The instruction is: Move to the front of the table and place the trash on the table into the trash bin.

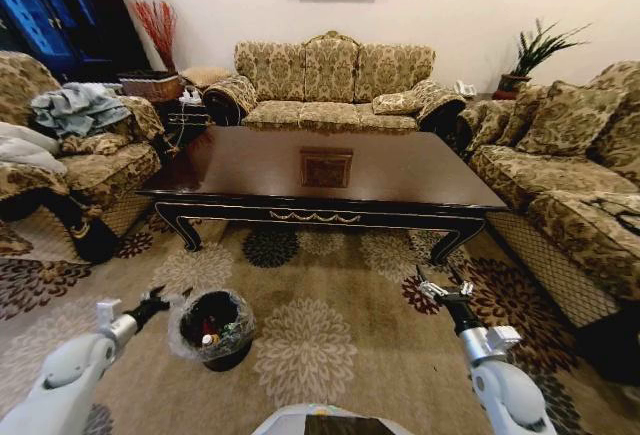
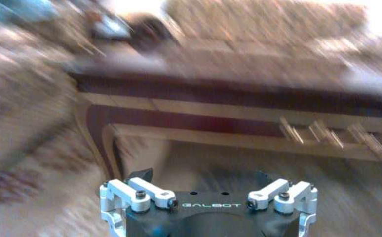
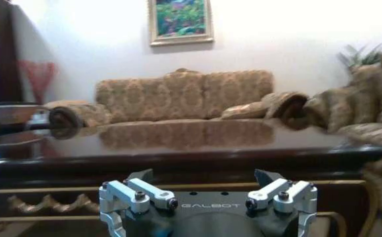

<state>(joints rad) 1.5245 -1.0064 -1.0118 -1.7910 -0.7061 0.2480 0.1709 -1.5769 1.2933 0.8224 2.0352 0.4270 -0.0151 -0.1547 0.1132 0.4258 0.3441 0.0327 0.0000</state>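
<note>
The dark-brown glossy table (image 1: 400,170) stands ahead of me, its gold-trimmed apron facing me. On the carpet at my lower left sits the black trash bin (image 1: 217,328) with its clear liner. Trash (image 1: 208,337) lies inside it, red and pale pieces among them. My left gripper (image 1: 153,304) hangs open just left of the bin's rim, holding nothing. My right gripper (image 1: 441,288) is open too, low over the carpet before the table's right front leg. The left wrist view is blurred, with the open left gripper (image 2: 204,175) facing the table's apron (image 2: 244,123). The right wrist view has the right gripper (image 3: 204,175) level with the tabletop (image 3: 198,143).
Patterned sofas ring the table: one behind it (image 1: 335,80), one on the right (image 1: 570,165), and an armchair with clothes on the left (image 1: 70,145). A woven basket (image 1: 152,85) stands at the back left. Open carpet (image 1: 320,345) lies between me and the table.
</note>
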